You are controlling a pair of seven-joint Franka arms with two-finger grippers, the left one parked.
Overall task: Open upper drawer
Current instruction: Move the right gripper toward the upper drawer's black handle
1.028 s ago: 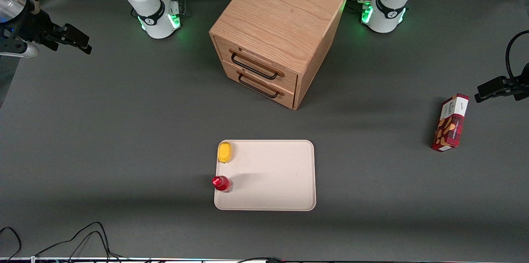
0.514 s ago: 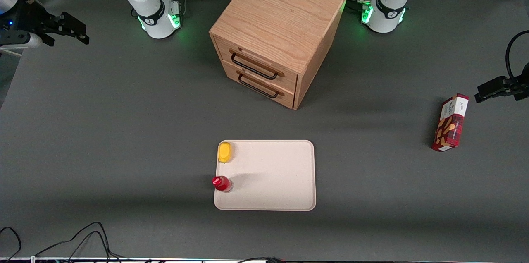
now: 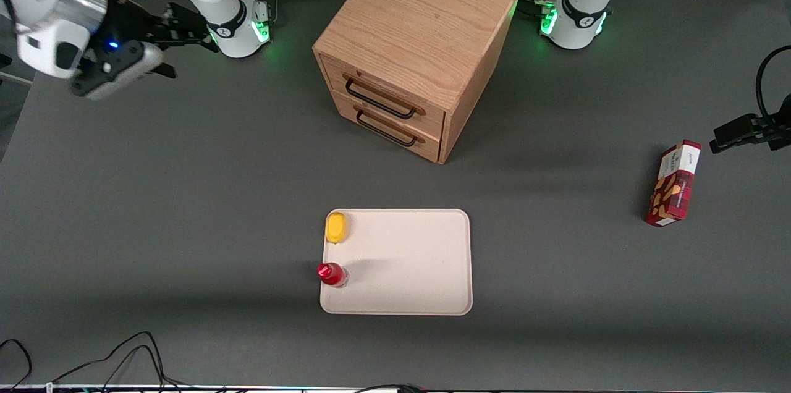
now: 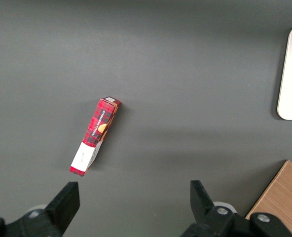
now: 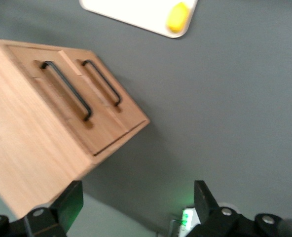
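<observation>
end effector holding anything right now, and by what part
Nothing is held: the end effector is open, up near its arm's base, well apart from the upper drawer.

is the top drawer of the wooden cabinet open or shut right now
Shut. The upper drawer sits flush with the lower drawer; the open gripper is apart, toward the working arm's end.

You get even, soft overhead light with faint shadows beside the cabinet (image 3: 420, 53). The gripper (image 5: 136, 210) view is motion-blurred.
</observation>
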